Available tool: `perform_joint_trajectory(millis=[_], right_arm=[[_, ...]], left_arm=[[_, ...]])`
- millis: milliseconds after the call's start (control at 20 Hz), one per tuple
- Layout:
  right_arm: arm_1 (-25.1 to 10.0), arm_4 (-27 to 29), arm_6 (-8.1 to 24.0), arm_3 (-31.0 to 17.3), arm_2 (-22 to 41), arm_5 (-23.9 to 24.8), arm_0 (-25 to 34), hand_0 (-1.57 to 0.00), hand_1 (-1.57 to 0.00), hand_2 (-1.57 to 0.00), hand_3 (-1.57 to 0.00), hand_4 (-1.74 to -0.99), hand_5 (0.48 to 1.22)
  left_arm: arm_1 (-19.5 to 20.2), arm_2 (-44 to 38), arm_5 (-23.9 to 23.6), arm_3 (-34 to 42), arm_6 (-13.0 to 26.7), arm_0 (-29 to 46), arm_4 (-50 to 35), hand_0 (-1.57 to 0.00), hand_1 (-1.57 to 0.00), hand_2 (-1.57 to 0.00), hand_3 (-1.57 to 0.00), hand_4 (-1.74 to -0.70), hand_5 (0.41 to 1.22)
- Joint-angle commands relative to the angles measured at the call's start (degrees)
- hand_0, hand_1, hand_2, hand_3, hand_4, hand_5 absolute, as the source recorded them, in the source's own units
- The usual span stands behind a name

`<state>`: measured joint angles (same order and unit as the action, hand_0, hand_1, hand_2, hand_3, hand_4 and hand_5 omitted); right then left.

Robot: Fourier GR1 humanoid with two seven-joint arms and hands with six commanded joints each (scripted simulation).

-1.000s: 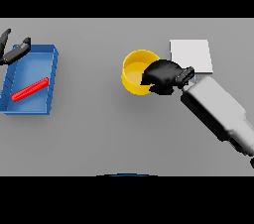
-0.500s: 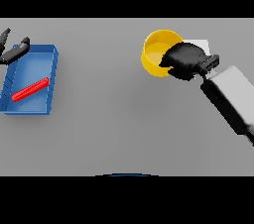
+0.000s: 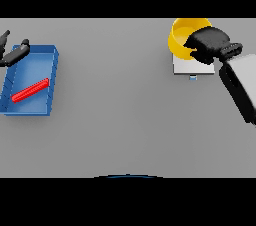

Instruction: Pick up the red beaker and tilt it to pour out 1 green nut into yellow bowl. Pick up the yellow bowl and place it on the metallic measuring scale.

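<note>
The left hand (image 3: 11, 54), fingers loosely spread, hovers at one blue tray's (image 3: 52, 81) far-left corner; one red beaker (image 3: 30, 90) lies inside. The right hand (image 3: 210, 45) grips one yellow bowl (image 3: 183, 36), with one metallic scale (image 3: 186, 66) below it.

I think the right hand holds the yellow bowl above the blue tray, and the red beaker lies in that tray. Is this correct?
Not quite. In the head view the right hand holds the yellow bowl above the metallic measuring scale, not above the blue tray. The rest is right: the red beaker lies in that tray, on the far left side.
</note>
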<state>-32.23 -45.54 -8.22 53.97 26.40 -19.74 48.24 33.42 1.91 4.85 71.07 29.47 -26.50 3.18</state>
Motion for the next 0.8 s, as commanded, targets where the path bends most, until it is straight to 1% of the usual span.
perform_joint_trajectory(millis=[0, 50, 100, 150, 200, 300, 350, 400, 500, 550, 600, 650, 700, 750], right_arm=[[0.3, 0.1, -0.3, -1.7, -0.2, 0.2, 0.5, -1.57, -1.57, -1.53, -1.16, -1.741, 1.221], [0.3, 0.1, -0.9, -3.1, -0.4, 1.2, 0.1, -1.57, -1.57, -1.52, -1.17, -1.741, 1.221], [0.8, -0.2, -1.3, -5.7, -0.4, 2.0, 0.6, -1.57, -1.57, -1.5, -1.18, -1.741, 1.221], [1.0, -0.6, -2.0, -8.1, -0.6, 3.6, 0.9, -1.57, -1.57, -1.48, -1.21, -1.741, 1.221], [1.1, -0.5, -2.0, -9.4, -0.8, 3.9, 1.1, -1.57, -1.57, -1.45, -1.24, -1.741, 1.221], [1.9, -0.5, -3.0, -12.2, -0.9, 4.7, 1.9, -1.57, -1.57, -1.41, -1.32, -1.741, 1.221], [2.3, -0.1, -3.0, -12.4, -1.0, 4.6, 1.5, -1.57, -1.57, -1.4, -1.34, -1.741, 1.221], [2.8, -0.1, -3.4, -13.7, -1.1, 5.5, 1.4, -1.57, -1.57, -1.39, -1.36, -1.741, 1.221], [3.0, -0.4, -3.9, -16.2, -1.1, 6.2, 2.1, -1.57, -1.57, -1.38, -1.38, -1.741, 1.221], [3.1, -0.4, -4.0, -16.6, -1.1, 6.5, 1.7, -1.57, -1.57, -1.38, -1.39, -1.741, 1.221], [3.4, -0.6, -3.9, -17.3, -0.8, 5.8, 2.3, -1.57, -1.57, -1.38, -1.4, -1.741, 1.221], [3.5, -0.3, -3.8, -17.6, -1.0, 5.5, 2.5, -1.57, -1.57, -1.38, -1.42, -1.741, 1.221], [3.4, -0.3, -4.4, -18.0, -0.9, 5.6, 2.3, -1.57, -1.57, -1.38, -1.42, -1.741, 1.221], [3.6, -0.4, -4.2, -18.2, -0.8, 5.8, 2.5, -1.57, -1.57, -1.37, -1.45, -1.741, 1.221]], left_arm=[[0.1, 0.0, 0.1, 0.0, 1.0, -0.6, 0.0, 0.0, 0.0, 0.0, 0.0, -0.86, 0.768], [0.1, 0.0, -0.2, 0.8, 0.9, 0.4, 0.0, 0.0, 0.0, 0.0, 0.0, -0.86, 0.773], [0.6, -0.2, 0.4, 0.4, 1.2, 0.6, -0.2, 0.0, 0.0, 0.0, 0.0, -0.86, 0.779], [0.1, 0.4, 0.2, 0.2, 1.6, -0.1, 0.4, 0.0, 0.0, 0.0, 0.0, -0.86, 0.784], [-0.1, 0.6, 0.1, -0.4, 2.1, -0.8, 0.6, 0.0, 0.0, 0.0, 0.0, -0.86, 0.789], [0.0, 0.8, 0.1, -1.6, 1.2, -1.2, 1.3, 0.0, 0.0, 0.0, 0.0, -0.86, 0.802], [0.1, 0.6, 0.1, -1.8, 1.1, -1.4, 1.2, 0.0, 0.0, 0.0, 0.0, -0.86, 0.804], [0.0, 0.5, 0.1, -1.6, 0.6, -1.5, 1.0, 0.0, 0.0, 0.0, 0.0, -0.86, 0.807], [0.2, 0.5, 0.3, -1.7, 1.4, -1.4, 1.0, 0.0, 0.0, 0.0, 0.0, -0.85, 0.807], [0.2, 0.5, 0.2, -1.2, 1.0, -0.7, 0.9, 0.0, 0.0, 0.0, 0.0, -0.85, 0.802], [0.2, 0.4, 0.5, -0.7, 0.5, -0.2, 0.5, 0.0, 0.0, 0.0, 0.0, -0.85, 0.799], [0.2, 0.5, 0.6, -1.2, 0.9, -0.8, 0.6, 0.0, 0.0, 0.0, 0.0, -0.85, 0.796], [0.2, 0.7, 0.6, -0.7, 0.9, -0.7, 0.8, 0.0, 0.0, 0.0, 0.0, -0.84, 0.788], [0.2, 0.6, 0.6, -0.7, 2.0, -1.0, 0.6, 0.0, 0.0, 0.0, 0.0, -0.84, 0.783]])
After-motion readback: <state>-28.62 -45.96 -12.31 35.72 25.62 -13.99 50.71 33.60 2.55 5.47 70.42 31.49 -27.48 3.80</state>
